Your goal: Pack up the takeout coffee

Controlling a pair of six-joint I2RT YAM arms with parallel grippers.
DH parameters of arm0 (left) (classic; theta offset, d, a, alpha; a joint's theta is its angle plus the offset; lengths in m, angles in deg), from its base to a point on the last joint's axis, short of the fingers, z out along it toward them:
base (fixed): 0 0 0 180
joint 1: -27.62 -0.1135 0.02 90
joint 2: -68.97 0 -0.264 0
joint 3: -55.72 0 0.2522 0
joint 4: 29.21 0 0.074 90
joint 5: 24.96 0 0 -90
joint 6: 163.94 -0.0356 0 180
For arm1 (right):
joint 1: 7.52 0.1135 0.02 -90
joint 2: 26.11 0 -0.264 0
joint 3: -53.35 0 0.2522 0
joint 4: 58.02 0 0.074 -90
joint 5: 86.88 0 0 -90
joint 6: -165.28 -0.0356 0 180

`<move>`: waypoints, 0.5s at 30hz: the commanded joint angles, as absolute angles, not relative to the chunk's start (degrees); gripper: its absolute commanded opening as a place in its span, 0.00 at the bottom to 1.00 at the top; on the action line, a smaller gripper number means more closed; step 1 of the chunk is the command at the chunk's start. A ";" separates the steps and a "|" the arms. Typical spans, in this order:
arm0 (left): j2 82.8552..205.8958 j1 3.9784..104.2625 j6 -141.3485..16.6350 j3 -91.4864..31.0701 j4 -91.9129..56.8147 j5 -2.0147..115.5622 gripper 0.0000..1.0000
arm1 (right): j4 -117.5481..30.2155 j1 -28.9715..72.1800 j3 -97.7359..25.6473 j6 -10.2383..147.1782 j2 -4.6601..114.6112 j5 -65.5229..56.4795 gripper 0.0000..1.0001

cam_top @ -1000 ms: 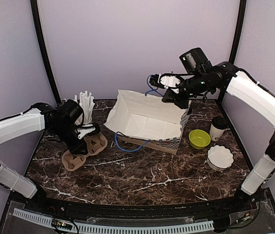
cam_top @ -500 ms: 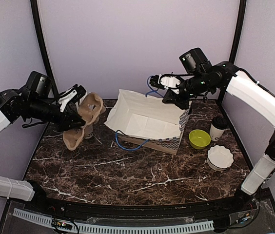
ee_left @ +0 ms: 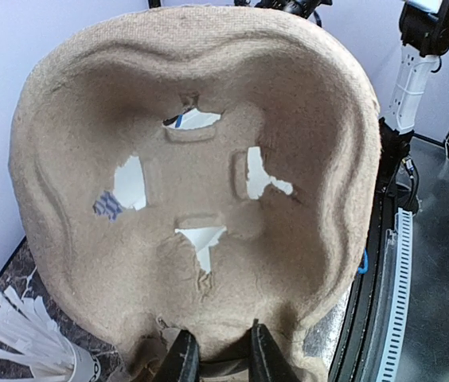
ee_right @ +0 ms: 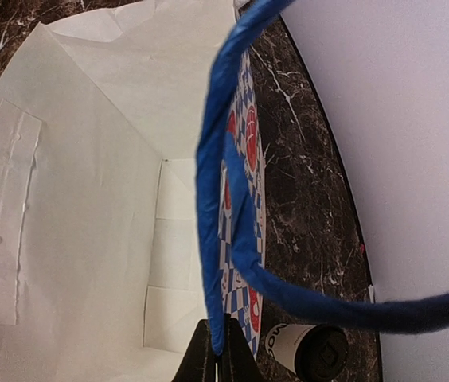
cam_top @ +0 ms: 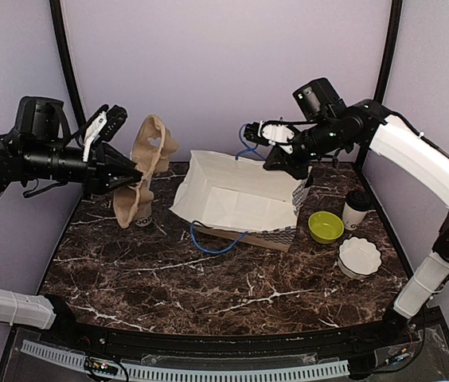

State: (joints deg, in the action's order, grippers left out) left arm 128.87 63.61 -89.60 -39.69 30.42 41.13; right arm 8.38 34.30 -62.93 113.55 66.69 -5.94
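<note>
Left gripper (ee_left: 218, 350) was clamped on the narrow middle of a tan pulp cup carrier (ee_left: 201, 175), which hung clear of the table on end, its long axis close to upright. Just below it sat a cup of white straws (ee_left: 17, 338). Farther right, a white paper bag (cam_top: 236, 195) stood upright with its mouth open upward. The right gripper (ee_right: 218, 354) was pinched shut on the bag's blue handle (ee_right: 212, 199), holding it up at the far rim. Beyond the bag, on its right, one lidded coffee cup (cam_top: 357, 209) stood upright on the table beside a lime-green bowl (cam_top: 326, 227), well apart from the left gripper and much nearer the right arm; a second such cup showed partly behind the bag. Black lettering near the cup's base was cut off and unreadable; the bag's outside carried a blue check with red marks, but no legible words.
</note>
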 commanded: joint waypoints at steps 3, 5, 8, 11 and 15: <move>128.64 65.27 -90.25 -43.18 24.12 33.95 0.20 | 12.12 34.05 -68.91 111.27 67.76 -12.99 0.00; 129.03 65.81 -90.08 -44.10 23.09 32.31 0.20 | 13.96 34.05 -70.79 110.83 68.29 -15.57 0.00; 129.59 66.60 -89.56 -45.77 21.54 29.37 0.20 | 15.95 34.05 -73.46 110.08 69.25 -18.69 0.00; 129.81 67.48 -88.51 -47.47 19.75 27.30 0.20 | 18.23 34.26 -75.95 109.25 70.52 -21.09 0.00; 129.91 68.19 -87.13 -48.54 17.60 25.10 0.20 | 19.77 35.32 -75.24 108.44 71.53 -23.67 0.00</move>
State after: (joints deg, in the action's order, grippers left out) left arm 130.16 67.43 -88.70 -46.33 21.88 29.64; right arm 17.19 34.41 -74.69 110.24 70.27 -18.88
